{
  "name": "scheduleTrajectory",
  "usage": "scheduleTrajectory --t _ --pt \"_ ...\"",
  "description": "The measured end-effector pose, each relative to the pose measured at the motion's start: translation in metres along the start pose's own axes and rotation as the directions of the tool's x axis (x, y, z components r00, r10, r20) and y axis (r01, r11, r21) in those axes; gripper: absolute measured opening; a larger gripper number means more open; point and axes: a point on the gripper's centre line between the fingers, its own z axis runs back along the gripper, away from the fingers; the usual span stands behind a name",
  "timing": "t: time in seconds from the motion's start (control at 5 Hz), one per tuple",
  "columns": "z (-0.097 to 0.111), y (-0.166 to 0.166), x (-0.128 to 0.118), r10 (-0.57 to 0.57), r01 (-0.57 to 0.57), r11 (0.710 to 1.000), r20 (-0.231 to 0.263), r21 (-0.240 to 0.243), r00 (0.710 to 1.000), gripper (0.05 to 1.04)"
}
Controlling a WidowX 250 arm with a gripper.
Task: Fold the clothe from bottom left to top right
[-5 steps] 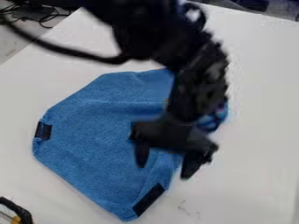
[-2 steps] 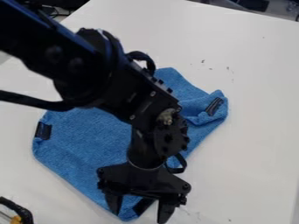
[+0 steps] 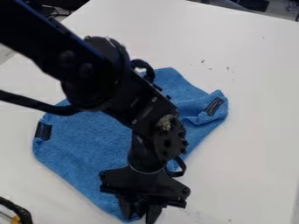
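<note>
Camera view, arm: a black jointed robot arm (image 3: 93,78) comes in from the upper left and slants down toward the right, passing over the middle of the cloth.
Arm's bends: a bulky rounded joint sits in the upper left part of the view; below it the forearm runs down and right to the wrist (image 3: 166,140), where the last section turns nearly straight down.
Cable: a thick black cable (image 3: 35,103) curves from the left edge to the rounded joint.
Pincer: the black two-finger pincer (image 3: 140,214) hangs at the bottom of the view, pointing down, over the cloth's lowest corner. Its fingers stand a narrow gap apart, with part of that corner between them; I cannot tell whether they touch it.
Cloth: a blue, soft-textured cloth (image 3: 81,144) lies spread on the table under the arm, its middle partly hidden. A black patch (image 3: 43,131) marks its left corner; the right corner, with a dark patch (image 3: 214,106), is rumpled.
Table: white, smooth surface (image 3: 257,131), with a few small dark specks beyond the cloth.
Lower left edge: a black and yellow object (image 3: 20,214), partly cut off, well apart from the pincer.
</note>
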Motion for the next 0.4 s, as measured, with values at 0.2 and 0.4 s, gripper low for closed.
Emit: scheduleTrajectory --t 0.2,0.4 --pt "-0.0051 -0.0020 0.0041 -0.006 0.006 1.000 -0.005 -0.013 1.000 0.178" --pt "-0.0052 -0.0017 0.0078 -0.024 0.024 1.000 -0.002 -0.014 1.000 0.091"
